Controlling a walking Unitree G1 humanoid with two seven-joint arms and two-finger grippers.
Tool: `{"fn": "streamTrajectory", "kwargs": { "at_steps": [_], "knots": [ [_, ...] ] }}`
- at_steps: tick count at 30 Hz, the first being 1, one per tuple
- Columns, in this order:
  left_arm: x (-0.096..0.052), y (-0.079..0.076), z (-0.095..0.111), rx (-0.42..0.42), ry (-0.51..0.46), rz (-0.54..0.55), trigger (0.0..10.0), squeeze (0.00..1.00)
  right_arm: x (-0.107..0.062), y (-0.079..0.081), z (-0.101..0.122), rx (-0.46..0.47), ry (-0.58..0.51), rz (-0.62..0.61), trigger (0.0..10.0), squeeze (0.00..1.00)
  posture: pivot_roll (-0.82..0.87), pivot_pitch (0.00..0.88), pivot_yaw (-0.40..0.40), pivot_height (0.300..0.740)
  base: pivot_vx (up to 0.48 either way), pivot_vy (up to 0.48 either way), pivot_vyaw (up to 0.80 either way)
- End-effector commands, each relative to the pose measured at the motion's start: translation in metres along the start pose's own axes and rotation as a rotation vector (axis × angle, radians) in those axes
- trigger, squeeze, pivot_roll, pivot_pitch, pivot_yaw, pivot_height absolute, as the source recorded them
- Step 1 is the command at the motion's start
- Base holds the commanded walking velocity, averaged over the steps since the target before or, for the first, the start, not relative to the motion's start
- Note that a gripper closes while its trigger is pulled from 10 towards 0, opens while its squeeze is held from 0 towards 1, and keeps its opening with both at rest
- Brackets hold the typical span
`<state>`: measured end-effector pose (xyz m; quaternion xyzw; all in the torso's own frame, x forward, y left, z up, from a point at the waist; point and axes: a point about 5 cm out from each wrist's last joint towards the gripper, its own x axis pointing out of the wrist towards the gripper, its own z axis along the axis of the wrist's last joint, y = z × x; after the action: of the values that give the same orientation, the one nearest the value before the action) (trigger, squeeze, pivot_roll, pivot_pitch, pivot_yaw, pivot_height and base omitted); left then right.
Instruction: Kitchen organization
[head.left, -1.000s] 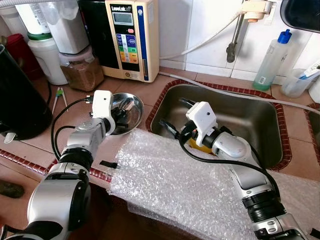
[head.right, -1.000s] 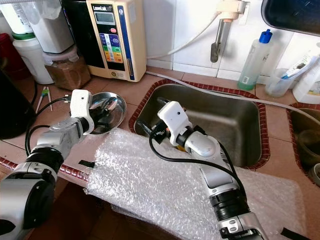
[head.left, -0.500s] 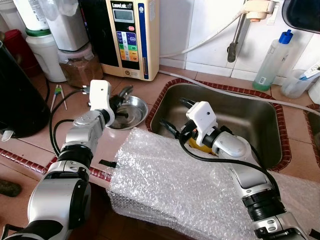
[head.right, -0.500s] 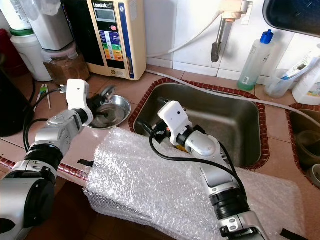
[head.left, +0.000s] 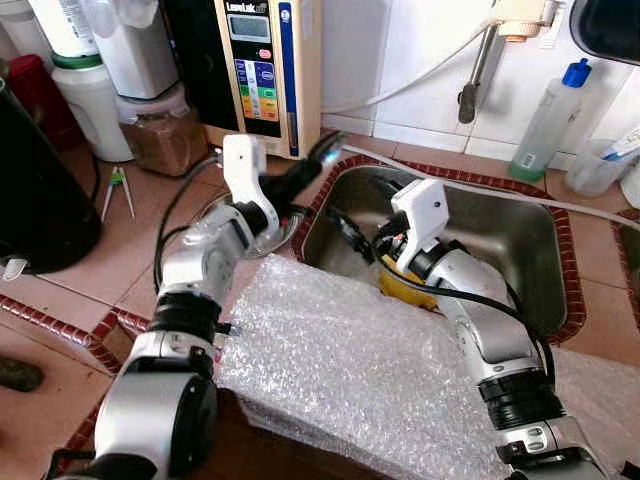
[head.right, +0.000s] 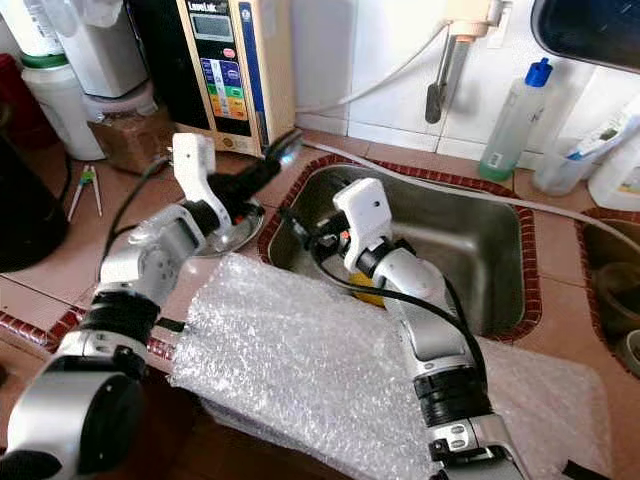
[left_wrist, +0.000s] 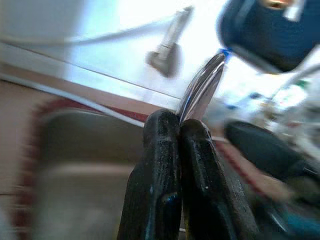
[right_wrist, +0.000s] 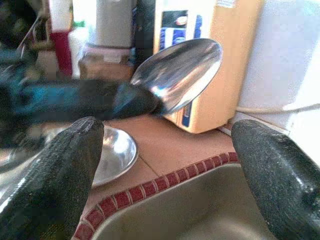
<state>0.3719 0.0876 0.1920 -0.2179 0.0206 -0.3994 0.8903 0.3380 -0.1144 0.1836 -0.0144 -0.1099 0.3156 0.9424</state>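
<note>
Bright, even daylight across the head views; white tiles (head.left: 400, 60) glare; left wrist view heavily motion-blurred, right wrist view soft, its background overexposed.

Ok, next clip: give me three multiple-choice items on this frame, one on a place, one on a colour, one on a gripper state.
1. Where is the metal bowl?
A. on the counter left of the sink
B. inside the sink
C. on the bubble wrap

2. What colour is the soap bottle cap?
A. red
B. blue
C. green

3. The left gripper is
A. open
B. shut with nothing in it
C. shut on the spoon

Key: 1 A, it sits on the tiles beside the sink rim. 2 B, the cap is blue. 3 C, the left wrist view shows the fingers pinching the spoon.
</note>
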Motion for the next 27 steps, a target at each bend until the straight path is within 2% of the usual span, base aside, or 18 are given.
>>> {"fn": "streamTrajectory", "kwargs": {
  "at_steps": [1, 3, 6, 7, 10, 11, 19, 20, 21, 27],
  "knots": [
    [0.000, -0.006, 0.002, -0.015, 0.006, -0.055, 0.0, 0.00, 0.002, -0.004, 0.012, 0.056, -0.056, 0.000, 10.0, 0.00, -0.07, 0.000, 0.038, 0.740, 0.000, 0.000, 0.00],
    [-0.001, -0.006, 0.001, -0.061, 0.001, -0.058, 0.0, 0.00, 0.001, -0.008, 0.013, 0.086, -0.070, -0.016, 10.0, 0.00, -0.07, 0.000, 0.039, 0.740, 0.000, 0.000, 0.00],
    [-0.002, -0.006, 0.000, -0.067, 0.003, -0.064, 0.0, 0.00, 0.000, -0.011, 0.013, 0.125, -0.079, -0.020, 10.0, 0.00, -0.07, 0.000, 0.038, 0.740, 0.000, 0.000, 0.00],
    [-0.002, -0.006, 0.000, -0.066, 0.005, -0.063, 0.0, 0.00, -0.001, -0.011, 0.013, 0.135, -0.081, -0.018, 10.0, 0.18, -0.07, 0.000, 0.037, 0.740, 0.000, 0.000, 0.00],
    [-0.003, -0.006, -0.001, -0.084, 0.007, -0.070, 0.0, 0.00, -0.001, -0.010, 0.013, 0.136, -0.082, 0.004, 10.0, 0.16, -0.07, 0.000, 0.038, 0.740, 0.000, 0.000, 0.00],
    [-0.004, -0.006, -0.001, -0.104, 0.006, -0.077, 0.0, 0.00, -0.001, -0.008, 0.013, 0.136, -0.083, 0.010, 10.0, 0.00, -0.07, 0.000, 0.037, 0.740, 0.000, 0.000, 0.00],
    [-0.007, -0.015, -0.005, -0.156, 0.033, -0.148, 0.0, 0.00, 0.000, -0.008, 0.013, 0.198, -0.094, 0.012, 10.0, 0.00, -0.07, 0.000, 0.034, 0.740, 0.000, 0.000, 0.00],
    [-0.008, -0.020, -0.008, -0.161, 0.058, -0.178, 0.0, 0.00, 0.002, -0.008, 0.017, 0.242, -0.116, 0.020, 3.3, 0.00, -0.07, 0.000, 0.035, 0.740, 0.000, 0.000, 0.00],
    [-0.009, -0.024, -0.012, -0.177, 0.079, -0.209, 0.0, 0.00, 0.005, -0.009, 0.022, 0.275, -0.140, 0.020, 0.0, 0.00, -0.07, 0.000, 0.037, 0.740, 0.000, 0.000, 0.00],
    [-0.011, -0.029, -0.015, -0.199, 0.099, -0.246, 0.0, 0.00, 0.008, -0.012, 0.028, 0.319, -0.173, 0.012, 0.0, 0.00, -0.07, 0.000, 0.038, 0.740, 0.000, 0.000, 0.00]
  ]
}}
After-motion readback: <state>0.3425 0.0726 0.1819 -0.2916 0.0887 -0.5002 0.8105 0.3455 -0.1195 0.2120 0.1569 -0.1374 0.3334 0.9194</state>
